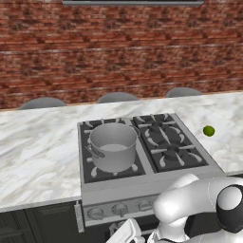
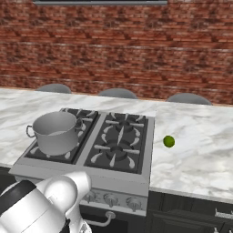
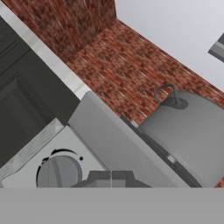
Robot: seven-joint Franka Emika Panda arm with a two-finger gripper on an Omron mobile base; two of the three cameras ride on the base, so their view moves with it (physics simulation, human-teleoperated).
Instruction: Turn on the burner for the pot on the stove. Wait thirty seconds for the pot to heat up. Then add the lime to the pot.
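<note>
None of the three steps can be counted as done. On the left near burner of the stove (image 1: 142, 187) the pot (image 1: 113, 146) is seen, with no flame visible beneath it. Low at the stove's front, the claw (image 3: 111, 180) is held with its tips together, gripping nothing, just beside a round knob (image 3: 59, 172); the turn seems at hand. Far right, the lime (image 1: 209, 131) is left on the desk (image 1: 38, 142), well apart from the pot.
</note>
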